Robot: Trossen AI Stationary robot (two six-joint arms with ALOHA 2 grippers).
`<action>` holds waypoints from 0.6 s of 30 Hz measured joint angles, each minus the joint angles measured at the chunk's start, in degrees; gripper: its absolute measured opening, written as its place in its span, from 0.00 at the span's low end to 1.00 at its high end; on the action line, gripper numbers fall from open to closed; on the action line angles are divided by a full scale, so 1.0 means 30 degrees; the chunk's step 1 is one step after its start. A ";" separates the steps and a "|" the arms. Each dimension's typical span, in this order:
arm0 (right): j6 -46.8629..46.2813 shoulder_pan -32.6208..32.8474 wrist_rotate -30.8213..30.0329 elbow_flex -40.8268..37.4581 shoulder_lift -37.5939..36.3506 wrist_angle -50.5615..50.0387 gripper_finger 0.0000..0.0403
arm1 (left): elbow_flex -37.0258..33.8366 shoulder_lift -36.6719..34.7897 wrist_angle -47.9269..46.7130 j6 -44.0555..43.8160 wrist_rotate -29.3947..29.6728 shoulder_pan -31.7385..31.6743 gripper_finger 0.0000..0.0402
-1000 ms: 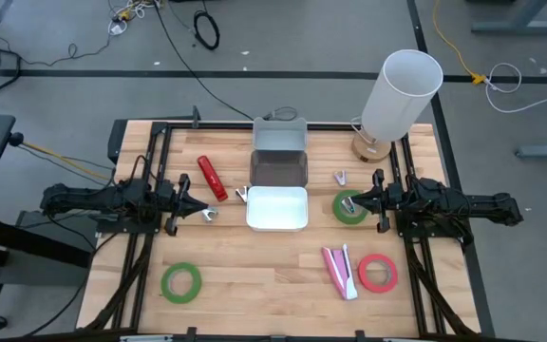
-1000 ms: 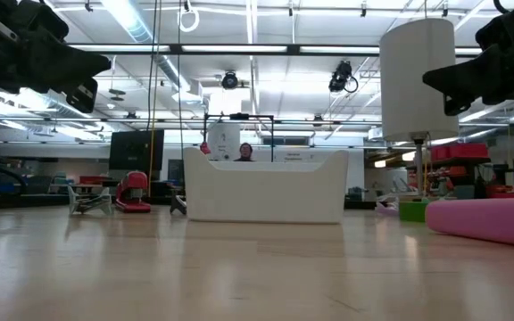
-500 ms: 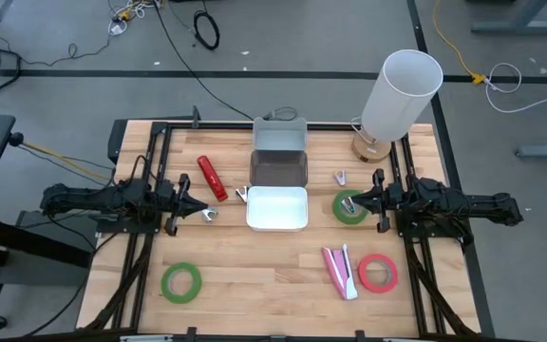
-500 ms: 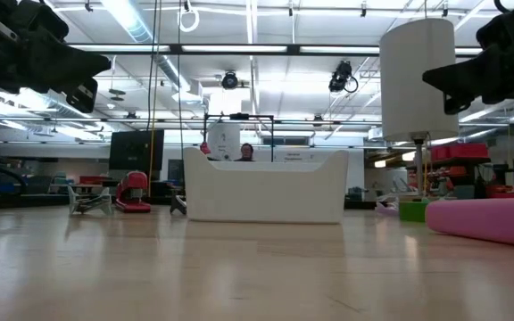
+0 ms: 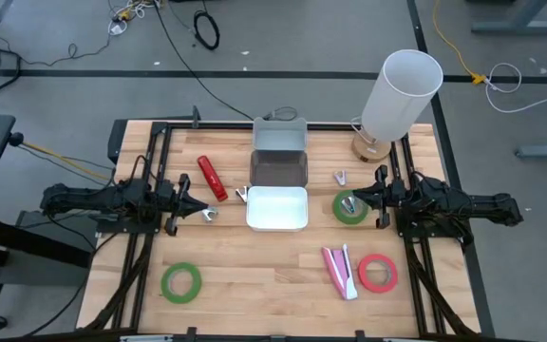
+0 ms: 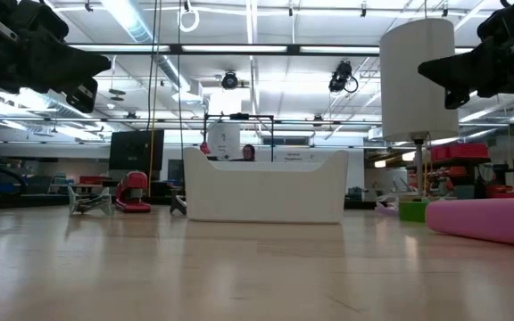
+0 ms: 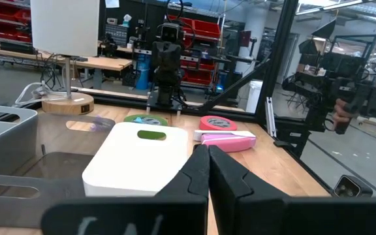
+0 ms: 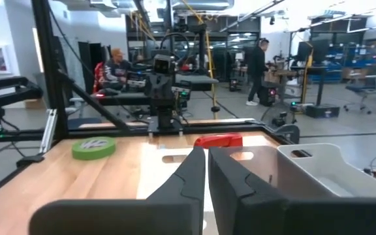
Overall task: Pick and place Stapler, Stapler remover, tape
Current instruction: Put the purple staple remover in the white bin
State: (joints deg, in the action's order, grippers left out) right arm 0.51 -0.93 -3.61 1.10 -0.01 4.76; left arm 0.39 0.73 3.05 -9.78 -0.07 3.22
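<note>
Stapler (image 5: 211,178), lamp (image 5: 394,96), bins (image 5: 278,181) nearby

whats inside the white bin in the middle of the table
From above, the white bin looks empty: only its pale floor shows. In the low view its wall hides the inside. No gripper reaches over it.

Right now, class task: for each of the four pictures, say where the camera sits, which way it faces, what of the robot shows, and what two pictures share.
High: above, facing down; both arms flank the white bin.
Low: table height, facing the room; arms overhead, white bin ahead.
Left wrist: faces across the table; left pincer shut, pink stapler beyond.
Right wrist: faces opposite; right pincer shut, red stapler beyond.
Shared: both wrist views show the opposite arm.
</note>
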 joint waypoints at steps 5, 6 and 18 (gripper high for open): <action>0.0078 0.0000 -0.0312 0.0635 0.0158 -0.0010 0.06 | 0.0005 0.0000 0.0007 -0.0007 0.0005 0.0007 0.01; 0.0150 0.0000 -0.0558 0.0826 0.0283 -0.0022 0.06 | -0.0001 0.0000 0.0000 -0.0014 0.0005 0.0000 0.01; 0.0003 -0.0007 -0.1162 0.4310 0.2981 -0.0017 0.06 | 0.0001 0.0000 0.0007 -0.0007 -0.0002 0.0004 0.01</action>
State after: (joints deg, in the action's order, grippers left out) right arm 0.52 -0.95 -7.10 14.03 8.93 4.71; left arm 0.39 0.73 3.07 -9.80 -0.08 3.24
